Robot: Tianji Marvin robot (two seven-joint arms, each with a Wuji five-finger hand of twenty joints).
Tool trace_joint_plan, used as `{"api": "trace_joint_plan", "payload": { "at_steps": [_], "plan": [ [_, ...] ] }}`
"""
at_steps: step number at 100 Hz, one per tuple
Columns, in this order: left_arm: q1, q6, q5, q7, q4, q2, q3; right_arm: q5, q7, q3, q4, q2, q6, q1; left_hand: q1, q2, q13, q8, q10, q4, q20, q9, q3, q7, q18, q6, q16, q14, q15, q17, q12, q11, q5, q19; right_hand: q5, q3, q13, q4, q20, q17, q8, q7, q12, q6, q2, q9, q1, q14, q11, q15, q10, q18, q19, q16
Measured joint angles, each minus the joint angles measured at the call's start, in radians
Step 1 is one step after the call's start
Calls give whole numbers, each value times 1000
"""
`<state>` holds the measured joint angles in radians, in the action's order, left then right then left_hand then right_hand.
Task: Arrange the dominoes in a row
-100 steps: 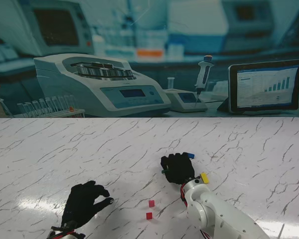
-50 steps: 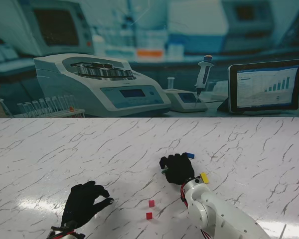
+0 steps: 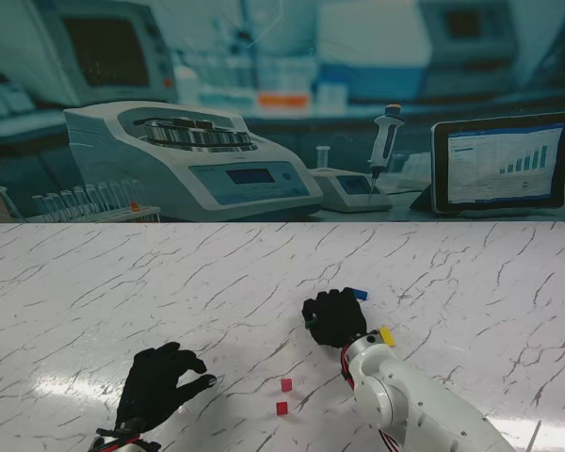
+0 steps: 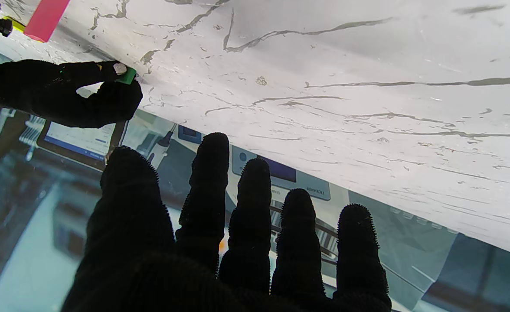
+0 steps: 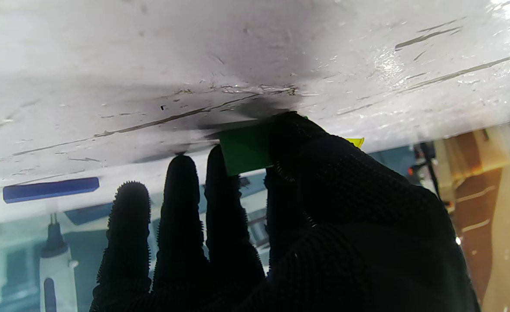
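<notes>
Dominoes are the matter, and one small green plastic domino (image 3: 310, 324) peeks out at the left edge of our black-gloved right hand (image 3: 335, 317) in the stand's view, near the middle of the white marble-patterned table (image 3: 471, 273). A flat blue domino (image 3: 360, 294) lies just beyond the fingers, a yellow domino (image 3: 387, 335) just right of the wrist, and two small red dominoes (image 3: 284, 396) stand nearer to us, between the two arms. Our left hand (image 3: 163, 383) rests well to the left, far from all of them, so the right hand is plainly the nearer one.

From the left wrist, our left hand (image 4: 220, 242) shows its fingers spread and holding nothing. Across the table the right hand (image 4: 60, 93) pinches the green domino (image 4: 127, 76) at its fingertips, low over the marble; we cannot tell whether it touches.

From the right wrist, the green domino (image 5: 246, 147) sits between thumb (image 5: 307, 143) and forefinger, its long axis running across the fingers and its far edge close to the table. The right hand (image 5: 307, 234) is closed on it. The blue domino (image 5: 51, 190) lies flat, well apart, its long axis roughly parallel to the green one's. We judge the coming placement turns on lining the green piece up with its neighbours.
</notes>
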<state>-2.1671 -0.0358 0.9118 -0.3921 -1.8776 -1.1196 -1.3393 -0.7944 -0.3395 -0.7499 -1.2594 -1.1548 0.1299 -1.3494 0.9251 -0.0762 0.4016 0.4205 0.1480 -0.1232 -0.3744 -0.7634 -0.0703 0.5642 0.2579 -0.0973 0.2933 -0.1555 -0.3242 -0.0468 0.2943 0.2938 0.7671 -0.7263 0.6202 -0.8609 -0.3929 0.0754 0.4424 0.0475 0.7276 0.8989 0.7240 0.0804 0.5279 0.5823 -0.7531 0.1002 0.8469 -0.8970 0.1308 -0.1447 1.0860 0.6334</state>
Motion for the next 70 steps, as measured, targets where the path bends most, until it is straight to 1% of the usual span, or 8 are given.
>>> {"api": "trace_joint_plan", "payload": {
  "at_steps": [6, 16, 18, 24, 25, 30, 33, 70],
  "plan": [
    [0, 0, 1, 0, 0, 0, 0, -4, 3, 0, -1, 1, 0, 0, 0, 0, 0, 0, 0, 0, 0, 0, 0, 0, 0, 0, 0, 0, 0, 0, 0, 0, 0, 0, 0, 1, 0, -19, 0, -9, 0, 0, -1, 8, 0, -3, 7, 0, 0, 9, -1, 0, -4, 0],
    [0, -1, 4, 0, 0, 0, -1, -11, 8, 1, -4, 4, 2, 0, 0, 0, 0, 0, 0, 0, 0, 0, 0, 0, 0, 0, 0, 0, 0, 0, 0, 0, 0, 0, 10, -3, 1, -19, 0, -15, -7, 2, -21, 22, 0, -15, 22, 0, -11, 32, -3, 0, -14, 0],
    [0, -1, 4, 0, 0, 0, -1, -13, 9, 2, -5, 4, 3, 0, 0, 0, 0, 0, 0, 0, 0, 0, 0, 0, 0, 0, 0, 0, 0, 0, 0, 0, 0, 0, 10, -11, 1, -38, 0, -19, -7, 3, -24, 26, 5, -17, 32, 0, -11, 34, -5, 0, -14, -1],
    [0, -1, 4, 0, 0, 0, -1, -19, 11, 4, -6, 6, 6, 1, 0, 0, 0, 0, 0, 0, 0, 0, 0, 0, 0, 0, 0, 0, 0, 0, 0, 0, 0, 0, 10, -30, 2, -41, 0, -24, 0, 11, -36, 37, 8, -28, 49, 0, -13, 44, -5, 0, -18, -2],
    [0, -1, 4, 0, 0, 0, -1, -20, 11, 5, -7, 7, 6, 1, 0, 0, 0, 0, 0, 0, 0, 0, 0, 0, 0, 0, 0, 0, 0, 0, 0, 0, 0, 0, 10, -31, 2, -58, 0, -24, 4, 11, -36, 40, 11, -30, 53, 0, -17, 45, -5, 0, -21, -2],
    [0, -1, 5, 0, 0, 0, 0, -24, 13, 5, -7, 8, 8, 2, 0, 0, 0, 0, 0, 0, 0, 0, 0, 0, 0, 0, 0, 0, 0, -1, 0, 0, 0, 0, 10, -39, 5, -80, 0, -31, 9, 12, -43, 52, 14, -39, 61, 0, -27, 46, -5, 0, -25, -3],
    [0, -1, 5, 0, 0, 0, 0, -25, 13, 6, -7, 8, 8, 2, 0, 0, 0, 0, 0, 0, 0, 0, 0, 0, 0, 0, 0, 0, 0, -1, 0, 0, 0, 0, 10, -43, 9, -81, 0, -34, 15, 12, -59, 57, 15, -49, 64, 1, -51, 57, -4, 0, -26, -16],
    [0, -1, 2, 0, 1, 0, 1, -66, 13, -14, -38, 18, 17, -21, 0, 0, 10, 0, 0, 0, 0, 0, 0, 0, 0, 0, 0, 0, -10, -2, 0, 0, 0, -2, 35, -53, 68, -81, 1, -63, 18, 12, -80, 97, 52, -113, 73, 11, -77, 100, 6, 0, -29, -35]
  ]
}}
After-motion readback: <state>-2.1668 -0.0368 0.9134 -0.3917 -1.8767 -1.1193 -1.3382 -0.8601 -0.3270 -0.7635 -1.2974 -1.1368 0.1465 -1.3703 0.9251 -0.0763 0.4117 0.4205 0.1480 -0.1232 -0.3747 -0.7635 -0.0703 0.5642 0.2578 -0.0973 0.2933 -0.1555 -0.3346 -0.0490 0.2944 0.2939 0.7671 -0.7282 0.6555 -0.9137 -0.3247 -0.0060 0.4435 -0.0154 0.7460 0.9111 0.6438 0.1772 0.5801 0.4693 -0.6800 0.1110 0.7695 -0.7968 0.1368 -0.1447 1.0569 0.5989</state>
